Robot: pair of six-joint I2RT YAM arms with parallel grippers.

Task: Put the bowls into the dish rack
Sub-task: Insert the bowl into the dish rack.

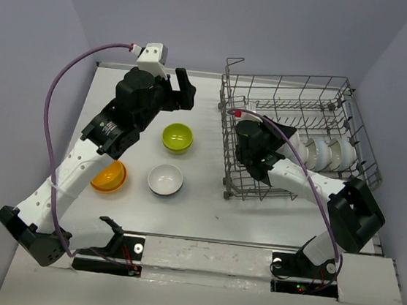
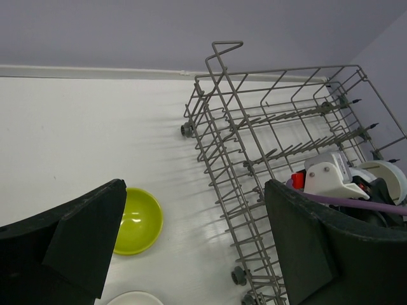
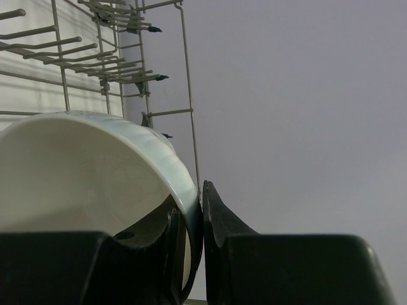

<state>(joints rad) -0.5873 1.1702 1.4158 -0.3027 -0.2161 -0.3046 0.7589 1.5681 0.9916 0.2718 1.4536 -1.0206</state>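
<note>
Large rectangular grey metal wire dish rack [image 1: 285,79]: stands on the right half of the flat white table [image 1: 196,214], with rows of upright tines inside and small wheels at its lower corners. Small round smooth lime-green bowl [image 1: 177,136]: on the table, mouth up, left of the dish rack and apart from it. Small round white bowl [image 1: 165,180]: on the table, mouth up, just nearer than the lime-green bowl and not touching it. Small round orange bowl [image 1: 109,176]: on the table, left of the white bowl, partly hidden under the left arm. Small round pale blue bowl with a white inside [image 3: 82,171]: inside the dish rack, standing on edge among the tines on the right side. Further pale bowls [image 1: 339,152]: in a row just beside it, also on edge; their number is not clear. Right gripper [image 3: 191,219]: reaches into the dish rack, its two black fingers clenched on the rim of the pale blue bowl, one inside the wall and one outside. Left gripper [image 2: 191,254]: hangs above the far part of the table near the rack's left wall, its jaws spread wide with nothing between them and the lime-green bowl below. Purple cable [image 1: 51,106]: loops along the left arm.
</note>
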